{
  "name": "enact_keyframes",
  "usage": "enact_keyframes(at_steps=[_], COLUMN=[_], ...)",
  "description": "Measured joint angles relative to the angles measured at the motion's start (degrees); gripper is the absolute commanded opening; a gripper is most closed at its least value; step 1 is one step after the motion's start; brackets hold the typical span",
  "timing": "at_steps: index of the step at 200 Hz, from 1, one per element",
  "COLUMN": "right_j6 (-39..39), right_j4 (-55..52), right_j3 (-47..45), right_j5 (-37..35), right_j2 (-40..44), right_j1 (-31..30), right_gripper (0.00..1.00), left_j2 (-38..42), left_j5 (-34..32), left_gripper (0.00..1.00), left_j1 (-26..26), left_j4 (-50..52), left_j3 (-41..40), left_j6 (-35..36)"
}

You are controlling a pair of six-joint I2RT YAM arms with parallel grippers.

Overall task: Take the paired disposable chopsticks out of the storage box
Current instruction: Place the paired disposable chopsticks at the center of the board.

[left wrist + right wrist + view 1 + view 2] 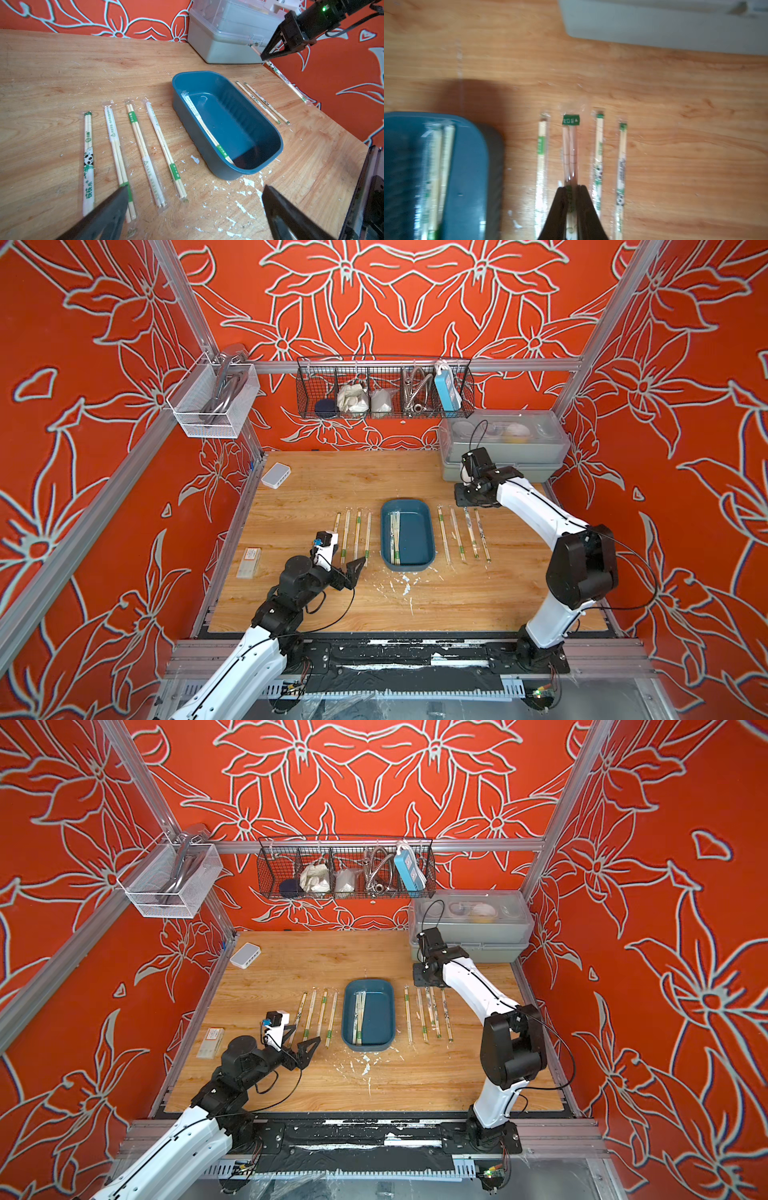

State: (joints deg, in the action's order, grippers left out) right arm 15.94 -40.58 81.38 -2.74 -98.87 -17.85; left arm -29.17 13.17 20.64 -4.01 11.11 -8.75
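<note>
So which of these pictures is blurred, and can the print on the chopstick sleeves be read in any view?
Right wrist view: soft overall, the storage box smeared most, the green label on the pair held by the right gripper barely legible. Left wrist view: sharp, print on the chopstick pairs readable; the left gripper's fingers dark and unfocused. Both top views: sharp, the table evenly lit.

The right hand (572,192) grips one chopstick pair (570,143).

Teal storage box (417,531), lidless, upright; paired disposable chopsticks (395,536) inside along one long wall, more rowed outside either side.
</note>
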Motion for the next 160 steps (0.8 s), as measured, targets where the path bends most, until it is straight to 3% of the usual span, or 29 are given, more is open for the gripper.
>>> enact_keyframes(at_steps=[66, 160], right_j6=[-6.8, -11.4], right_j4=[3.3, 7.5], right_j3=[-8.1, -10.3], right_j5=[-0.4, -0.4], right_j2=[-0.2, -1.9], right_j1=[9.4, 12.5], right_gripper=[0.0, 0.0], left_j2=[0.8, 1.8], left_j5=[0.1, 0.7], left_gripper=[1.0, 1.0], left_j1=[0.0, 0.0], left_j4=[-0.1, -1.3], left_j3=[-0.1, -1.6], left_j6=[0.7, 1.5])
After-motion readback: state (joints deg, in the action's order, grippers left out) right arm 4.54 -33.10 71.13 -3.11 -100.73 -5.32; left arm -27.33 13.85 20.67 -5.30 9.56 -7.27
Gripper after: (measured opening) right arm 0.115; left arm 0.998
